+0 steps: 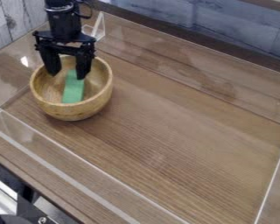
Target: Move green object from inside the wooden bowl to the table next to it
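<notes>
Green object (74, 88) lies flat inside the wooden bowl (98, 103), on the hollow's floor, long axis running roughly 12 to 6 o'clock w/ a slight lean toward 1. It sits about at the bowl's centre; its upper end is partly hidden behind the hand.

Hand (67, 70) hangs over the bowl at abt 12 o'clock from the block, pointing straight down. Black fingers (49, 61) spread wide apart, nothing between them, one on each side of the block's upper end. Tips dip below the rim line at the bowl's far side; can't tell if they touch the block or the wood. Black arm rises from the hand out of the top edge.

Bowl stands upright on the surface (178, 131), in the upper-left part of the view, at abt 10 o'clock from the surface's middle. Surface is dark brown wood grain, bare at 3 to 6 o'clock from the bowl.

Clear acrylic walls (271, 188) edge the surface: one along the near side, one at the right, one behind the bowl.
</notes>
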Controlling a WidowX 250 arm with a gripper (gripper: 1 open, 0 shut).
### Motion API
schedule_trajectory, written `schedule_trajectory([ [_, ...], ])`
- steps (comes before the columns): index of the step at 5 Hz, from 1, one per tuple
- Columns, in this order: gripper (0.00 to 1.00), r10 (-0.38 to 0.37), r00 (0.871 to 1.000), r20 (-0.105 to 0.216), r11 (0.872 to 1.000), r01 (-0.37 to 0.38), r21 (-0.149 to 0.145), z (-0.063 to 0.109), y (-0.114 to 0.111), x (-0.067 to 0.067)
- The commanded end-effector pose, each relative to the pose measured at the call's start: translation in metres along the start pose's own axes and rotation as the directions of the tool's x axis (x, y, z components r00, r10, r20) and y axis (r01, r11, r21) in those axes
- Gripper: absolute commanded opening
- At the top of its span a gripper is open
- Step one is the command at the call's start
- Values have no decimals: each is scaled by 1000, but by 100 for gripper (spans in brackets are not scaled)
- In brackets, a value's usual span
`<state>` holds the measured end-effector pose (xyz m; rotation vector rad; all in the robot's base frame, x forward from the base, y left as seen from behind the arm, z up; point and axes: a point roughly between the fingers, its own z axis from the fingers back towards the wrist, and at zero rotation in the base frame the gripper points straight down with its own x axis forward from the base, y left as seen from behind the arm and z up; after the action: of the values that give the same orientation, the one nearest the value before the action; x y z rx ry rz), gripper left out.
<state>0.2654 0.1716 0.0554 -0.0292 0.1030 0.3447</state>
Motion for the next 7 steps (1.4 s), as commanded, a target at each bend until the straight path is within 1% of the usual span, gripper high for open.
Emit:
schedule_trajectory([
  [1, 100, 15, 998, 56, 1000, -15, 7, 19, 1, 12],
  [2, 100, 13, 998, 55, 1000, -13, 2, 21, -1, 17],
  [3, 100, 7, 999, 52, 1000, -8, 8, 18, 2, 19],
  [4, 0, 18, 999, 47, 1000, -19, 13, 17, 1, 17],
  [5, 100, 27, 998, 48, 1000, -27, 5, 24, -2, 13],
  [6, 100, 21, 999, 50, 1000, -21, -6, 24, -3, 20],
  [7, 0, 18, 999, 45, 1000, -18, 0, 13, -3, 28],
])
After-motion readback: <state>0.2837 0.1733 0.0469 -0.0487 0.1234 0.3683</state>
